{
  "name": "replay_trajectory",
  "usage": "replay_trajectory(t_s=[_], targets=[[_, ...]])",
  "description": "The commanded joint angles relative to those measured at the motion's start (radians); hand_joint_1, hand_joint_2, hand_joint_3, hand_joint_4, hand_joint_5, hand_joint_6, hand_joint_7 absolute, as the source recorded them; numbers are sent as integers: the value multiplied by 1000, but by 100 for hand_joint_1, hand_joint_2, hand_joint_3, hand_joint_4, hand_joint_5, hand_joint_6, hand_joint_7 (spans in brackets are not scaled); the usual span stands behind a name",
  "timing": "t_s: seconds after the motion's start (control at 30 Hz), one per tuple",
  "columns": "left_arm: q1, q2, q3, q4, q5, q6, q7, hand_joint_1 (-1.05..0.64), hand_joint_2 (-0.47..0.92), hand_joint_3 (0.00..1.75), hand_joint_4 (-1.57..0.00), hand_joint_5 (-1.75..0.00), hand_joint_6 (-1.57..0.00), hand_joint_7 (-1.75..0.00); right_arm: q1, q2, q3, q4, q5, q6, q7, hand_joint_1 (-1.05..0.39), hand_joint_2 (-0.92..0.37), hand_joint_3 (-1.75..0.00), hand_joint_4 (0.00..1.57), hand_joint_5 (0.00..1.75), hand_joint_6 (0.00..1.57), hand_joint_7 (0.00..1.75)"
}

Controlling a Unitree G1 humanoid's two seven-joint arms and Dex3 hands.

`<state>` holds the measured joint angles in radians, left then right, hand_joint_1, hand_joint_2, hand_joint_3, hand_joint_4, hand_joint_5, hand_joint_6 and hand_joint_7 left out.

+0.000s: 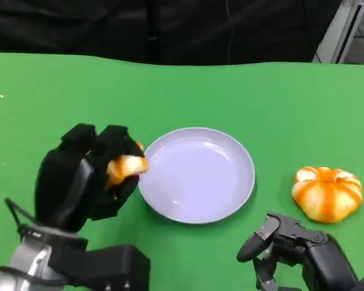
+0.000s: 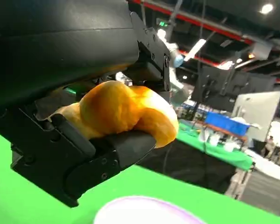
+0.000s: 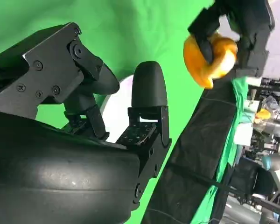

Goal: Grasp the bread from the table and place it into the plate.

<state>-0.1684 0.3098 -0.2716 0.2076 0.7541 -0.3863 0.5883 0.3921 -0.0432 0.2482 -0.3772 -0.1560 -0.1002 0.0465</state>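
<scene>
At nine o'clock of the plate point(image 1: 197, 176), my left hand point(image 1: 88, 176) grips the bread point(image 1: 126, 167), fingers closed around it, raised just beside the rim. Right hand point(image 1: 291, 245) hovers at five o'clock, holding nothing, fingers apart. Striped bun point(image 1: 326, 193) lies at three o'clock.

A striped orange-and-white pumpkin-shaped piece point(image 1: 326, 193) sits on the green tabletop point(image 1: 230, 91), just beyond the right hand point(image 1: 291, 245) and slightly to its outer side, not touching it. A tiny white speck point(image 1: 0, 95) lies on the cloth well beyond the left hand point(image 1: 88, 176), toward its outer side. Past the far edge of the tabletop hangs a black curtain point(image 1: 170, 27), with a slanted metal frame point(image 1: 346, 30) far beyond the right hand. In the left wrist view, a blue box point(image 2: 222, 122) rests on a distant green table under a ceiling lamp point(image 2: 266, 8).
</scene>
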Motion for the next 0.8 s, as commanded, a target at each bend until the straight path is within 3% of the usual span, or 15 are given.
replay_trajectory(t_s=[0.03,0.13,0.27,0.43,0.53,0.63,0.67,0.7,0.77,0.8], targets=[[-91,-35,-35,42,6,-13,-35,-16,29,151,-89,-175,-70,-170,3,-2,-4,-1,6,-11,-3,4,-44,-125,74,166,74,133],[-104,-41,-40,54,6,-17,-37,-16,28,153,-89,-175,-71,-168,2,-2,-4,0,6,-11,-3,4,-44,-125,74,166,74,133],[-220,-164,-123,177,46,14,-26,-16,28,148,-91,-175,-71,-174,13,-6,-4,-13,7,-2,1,3,-46,-124,74,166,74,133],[-273,-197,-146,258,59,11,6,-16,27,146,-91,-175,-71,-175,17,0,-1,-17,8,0,-1,5,-46,-123,73,167,74,134],[-323,-227,-165,321,70,63,-25,-17,32,136,-88,-175,-69,-175,22,2,7,-25,-8,0,-8,3,-46,-123,73,167,73,134],[-338,-235,-179,321,43,131,-152,-21,45,116,-75,-175,-66,-147,25,5,11,-29,-15,3,-13,3,-45,-123,73,168,74,134],[-341,-231,-186,308,35,157,-217,-24,55,90,-61,-148,-57,-107,25,5,11,-30,-20,3,-15,3,-45,-123,73,168,74,134],[-341,-228,-190,296,30,175,-262,-26,64,70,-53,-128,-54,-80,26,5,11,-31,-23,3,-16,3,-45,-123,73,168,74,133],[-339,-225,-194,278,26,197,-305,-28,75,47,-47,-110,-55,-52,26,5,11,-32,-26,4,-17,2,-45,-124,73,168,74,133],[-338,-220,-204,264,33,234,-361,-28,77,44,-47,-108,-56,-48,25,3,11,-33,-24,6,-14,2,-45,-124,73,168,74,133]])
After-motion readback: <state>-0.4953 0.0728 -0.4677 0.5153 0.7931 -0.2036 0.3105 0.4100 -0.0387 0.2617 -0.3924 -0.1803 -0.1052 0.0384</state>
